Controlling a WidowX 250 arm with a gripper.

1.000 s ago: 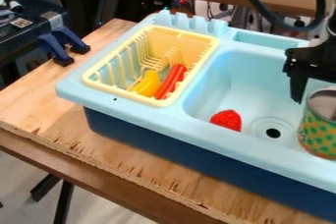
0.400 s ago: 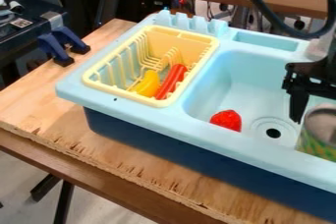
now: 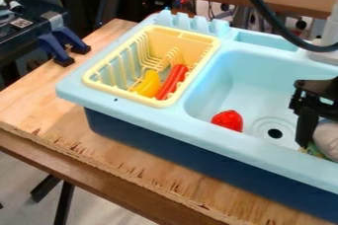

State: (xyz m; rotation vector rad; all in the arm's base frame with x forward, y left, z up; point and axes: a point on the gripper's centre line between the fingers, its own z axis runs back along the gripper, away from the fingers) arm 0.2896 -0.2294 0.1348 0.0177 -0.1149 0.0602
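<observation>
The wooden table (image 3: 39, 100) runs from the left side of the frame down to the bottom right, its rough front edge slanting down to the right. On it sits the sink (image 3: 247, 152), pale blue above and dark blue below, its long front side also slanting down to the right; its basin takes up the right half of the frame. The yellow rack (image 3: 168, 41) is set into the sink's left part, left of centre in the frame, its long sides rising from lower left to upper right. The gripper (image 3: 307, 125) hangs at the right edge, over the basin's front part and pointing down. How far open it is cannot be told, nor whether it has hold of the can (image 3: 322, 142), which is right beside it. The can is at the lower right, partly behind the sink's front rim and cut off by the frame; its grey end faces up, its patterned side shows below and to the left, and the exact line of its long axis cannot be told. In the rack, the red stick (image 3: 173, 81) lies with its long axis from lower left to upper right, the banana (image 3: 148, 84) just left of it and running much the same way. The strawberry (image 3: 228, 120) lies in the basin, left of the drain (image 3: 274, 133).
</observation>
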